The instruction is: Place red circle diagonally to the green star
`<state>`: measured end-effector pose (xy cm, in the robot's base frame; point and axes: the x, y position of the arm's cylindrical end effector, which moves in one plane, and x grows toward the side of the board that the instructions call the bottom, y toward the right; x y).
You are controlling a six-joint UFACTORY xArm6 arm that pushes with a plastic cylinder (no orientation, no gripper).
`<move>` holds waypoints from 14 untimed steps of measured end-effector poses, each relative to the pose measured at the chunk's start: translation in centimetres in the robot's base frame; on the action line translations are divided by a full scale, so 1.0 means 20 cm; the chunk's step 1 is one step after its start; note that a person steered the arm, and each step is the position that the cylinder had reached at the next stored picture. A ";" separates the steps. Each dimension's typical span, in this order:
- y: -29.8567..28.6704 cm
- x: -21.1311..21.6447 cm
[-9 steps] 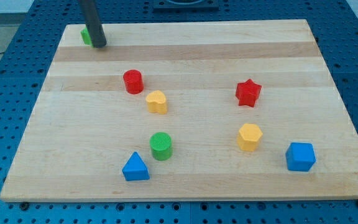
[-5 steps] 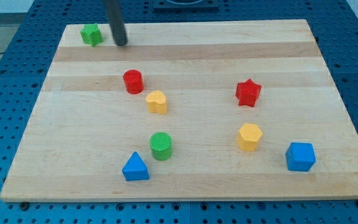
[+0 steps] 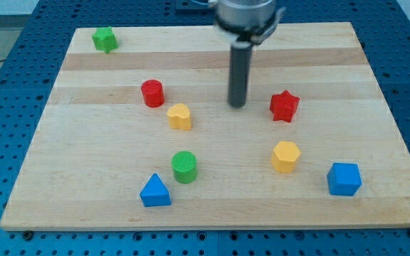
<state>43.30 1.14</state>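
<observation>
The red circle [image 3: 152, 93] stands on the wooden board [image 3: 212, 206] left of centre. The green star [image 3: 105, 39] sits in the board's top-left corner, well apart from it. My tip [image 3: 238, 105] is near the board's middle, to the right of the red circle and just left of the red star [image 3: 284, 106]. It touches no block.
A yellow heart [image 3: 179, 116] lies just below-right of the red circle. A green circle [image 3: 184, 167] and a blue triangle [image 3: 154, 191] are at the lower left. A yellow hexagon [image 3: 286, 156] and a blue cube [image 3: 344, 178] are at the lower right.
My tip has moved from beside the green star at the top left, rightward and down to the board's middle. No block has moved.
</observation>
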 end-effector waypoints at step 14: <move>-0.38 -0.39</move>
<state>35.50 -6.42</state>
